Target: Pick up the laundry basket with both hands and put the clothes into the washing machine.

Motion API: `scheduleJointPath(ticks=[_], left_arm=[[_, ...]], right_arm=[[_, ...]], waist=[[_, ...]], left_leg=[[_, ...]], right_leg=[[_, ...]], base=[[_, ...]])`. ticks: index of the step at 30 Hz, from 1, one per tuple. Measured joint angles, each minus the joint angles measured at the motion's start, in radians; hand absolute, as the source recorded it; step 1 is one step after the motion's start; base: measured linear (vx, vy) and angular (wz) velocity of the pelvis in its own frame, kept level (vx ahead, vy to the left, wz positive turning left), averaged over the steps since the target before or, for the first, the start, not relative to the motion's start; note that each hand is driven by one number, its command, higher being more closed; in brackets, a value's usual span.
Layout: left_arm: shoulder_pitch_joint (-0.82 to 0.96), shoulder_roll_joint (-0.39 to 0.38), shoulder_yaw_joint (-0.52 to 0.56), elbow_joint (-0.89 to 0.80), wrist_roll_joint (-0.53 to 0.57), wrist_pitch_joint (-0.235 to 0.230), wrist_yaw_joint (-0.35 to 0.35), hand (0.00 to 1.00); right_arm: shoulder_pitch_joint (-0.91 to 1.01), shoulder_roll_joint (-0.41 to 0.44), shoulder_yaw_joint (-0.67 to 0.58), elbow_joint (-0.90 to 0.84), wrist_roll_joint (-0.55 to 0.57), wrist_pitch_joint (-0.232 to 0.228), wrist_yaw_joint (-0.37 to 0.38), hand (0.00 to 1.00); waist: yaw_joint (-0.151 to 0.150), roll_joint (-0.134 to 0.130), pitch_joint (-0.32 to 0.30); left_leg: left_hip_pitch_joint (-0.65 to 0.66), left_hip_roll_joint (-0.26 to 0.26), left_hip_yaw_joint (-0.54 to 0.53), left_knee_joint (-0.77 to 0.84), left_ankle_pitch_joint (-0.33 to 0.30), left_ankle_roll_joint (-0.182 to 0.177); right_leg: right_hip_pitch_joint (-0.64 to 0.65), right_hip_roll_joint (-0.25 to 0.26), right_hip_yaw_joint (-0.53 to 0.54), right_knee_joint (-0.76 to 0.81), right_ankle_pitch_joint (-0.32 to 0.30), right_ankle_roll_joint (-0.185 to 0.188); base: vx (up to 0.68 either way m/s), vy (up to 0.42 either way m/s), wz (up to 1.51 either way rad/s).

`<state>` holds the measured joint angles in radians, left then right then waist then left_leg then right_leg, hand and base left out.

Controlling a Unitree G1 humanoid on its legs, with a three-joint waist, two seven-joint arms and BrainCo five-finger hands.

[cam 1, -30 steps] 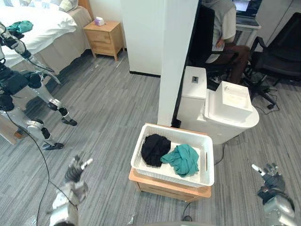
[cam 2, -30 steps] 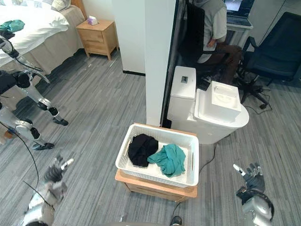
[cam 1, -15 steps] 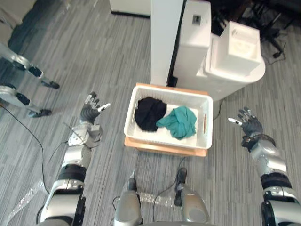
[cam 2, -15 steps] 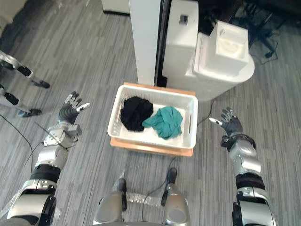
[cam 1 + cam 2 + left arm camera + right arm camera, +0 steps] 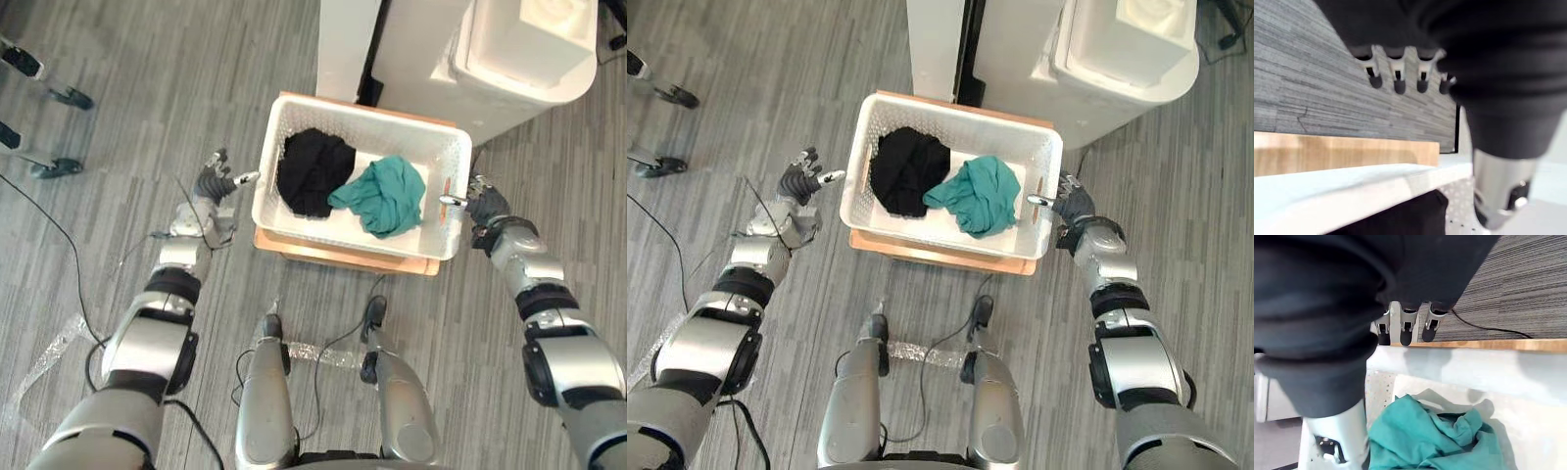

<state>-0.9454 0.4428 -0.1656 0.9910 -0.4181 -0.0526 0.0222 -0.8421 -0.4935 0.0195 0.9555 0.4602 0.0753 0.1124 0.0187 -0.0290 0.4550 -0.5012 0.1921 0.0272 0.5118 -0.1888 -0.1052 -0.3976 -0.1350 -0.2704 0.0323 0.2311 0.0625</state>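
Left eye view: a white washing machine [image 5: 519,78] and a white pillar [image 5: 348,39] stood just behind the laundry basket [image 5: 353,243] on the grey floor [image 5: 147,59].
Contents: a black garment [image 5: 313,171] and a teal garment [image 5: 384,196] lay touching inside; a low wooden worktop [image 5: 323,257] carried the basket.
Left hand [image 5: 211,188]: fingers spread, just beside the left wall.
Right hand [image 5: 485,208]: fingers straight, at the right rim.

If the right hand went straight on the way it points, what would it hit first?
Most likely the laundry basket: the right hand is open beside its right end wall, thumb toward the rim, though depth is unclear.
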Motion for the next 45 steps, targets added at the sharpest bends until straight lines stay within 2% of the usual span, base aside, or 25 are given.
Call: scheduleJointPath(ticks=[9,15,16,19,23,33,36,39,43,45], left_arm=[[-0.167,-0.043,-0.011,0.003,0.088,0.012,0.001,0.0],[-0.287,-0.025,-0.029,0.023,0.18,0.026,0.013,0.0],[-0.294,-0.025,-0.031,0.023,0.186,0.026,0.015,1.0],[-0.323,-0.025,-0.038,0.023,0.196,0.027,0.025,1.0],[-0.358,-0.023,-0.036,0.028,0.196,0.029,0.068,1.0],[-0.371,0.01,-0.037,0.041,0.236,0.056,0.072,1.0],[-0.368,0.01,-0.037,0.045,0.236,0.075,0.072,1.0],[-0.363,0.002,-0.036,0.063,0.228,0.082,0.074,1.0],[-0.326,-0.009,-0.02,0.062,0.183,0.085,0.093,1.0],[-0.26,-0.019,-0.016,0.045,0.141,0.081,0.095,1.0]], right_arm=[[-0.083,0.054,0.021,0.011,0.0,0.004,0.0,0.0],[-0.152,0.053,0.018,0.01,0.0,-0.031,-0.003,0.0],[-0.156,0.05,0.018,0.01,0.0,-0.033,-0.004,1.0],[-0.167,0.041,0.018,0.01,0.0,-0.05,-0.005,1.0],[-0.183,0.027,0.018,0.011,-0.004,-0.06,-0.046,1.0],[-0.183,0.009,0.036,0.014,-0.019,-0.059,-0.07,1.0],[-0.186,0.012,0.071,0.042,-0.016,-0.047,-0.07,1.0],[-0.184,0.034,0.111,0.085,0.003,-0.008,-0.069,1.0],[-0.14,0.064,0.163,0.093,0.014,0.031,-0.067,1.0],[-0.087,0.081,0.185,0.093,0.023,0.044,-0.067,1.0]], waist=[[0.002,-0.001,0.003],[0.013,-0.001,0.003],[0.014,-0.001,0.003],[0.019,-0.001,0.003],[0.016,-0.003,0.002],[0.023,-0.006,0.0],[0.025,-0.006,0.0],[0.026,-0.006,0.0],[0.024,-0.006,0.0],[0.023,-0.006,0.0]], left_leg=[[-0.119,0.055,0.002,0.062,-0.012,-0.015],[-0.207,0.095,0.003,0.099,-0.016,-0.022],[-0.213,0.097,0.003,0.101,-0.016,-0.022],[-0.238,0.105,-0.001,0.109,-0.014,-0.024],[-0.27,0.107,-0.014,0.114,-0.011,-0.029],[-0.239,0.109,0.004,0.079,0.007,-0.048],[-0.204,0.114,0.013,0.062,0.011,-0.055],[-0.135,0.117,0.033,0.04,0.012,-0.057],[-0.026,0.112,0.061,-0.009,0.02,-0.061],[0.065,0.1,0.074,-0.073,0.046,-0.066]], right_leg=[[-0.079,0.04,-0.009,-0.019,0.02,-0.016],[-0.153,0.069,-0.019,-0.019,0.029,-0.02],[-0.157,0.07,-0.022,-0.019,0.029,-0.02],[-0.172,0.073,-0.036,-0.019,0.029,-0.019],[-0.19,0.071,-0.064,-0.02,0.031,-0.022],[-0.182,0.068,-0.082,-0.021,0.031,-0.023],[-0.158,0.071,-0.083,-0.022,0.031,-0.023],[-0.11,0.071,-0.083,-0.022,0.029,-0.025],[-0.038,0.062,-0.08,-0.013,0.001,-0.052],[0.009,0.046,-0.084,0.031,-0.038,-0.051]], base=[[-0.01,-0.021,-0.08],[-0.03,-0.039,-0.13],[0.0,0.0,0.0],[-0.01,-0.001,0.02],[0.0,0.012,0.07],[0.03,0.014,0.01],[0.03,0.009,-0.03],[0.03,0.023,-0.03],[0.04,0.026,0.02],[0.08,-0.003,0.19]])
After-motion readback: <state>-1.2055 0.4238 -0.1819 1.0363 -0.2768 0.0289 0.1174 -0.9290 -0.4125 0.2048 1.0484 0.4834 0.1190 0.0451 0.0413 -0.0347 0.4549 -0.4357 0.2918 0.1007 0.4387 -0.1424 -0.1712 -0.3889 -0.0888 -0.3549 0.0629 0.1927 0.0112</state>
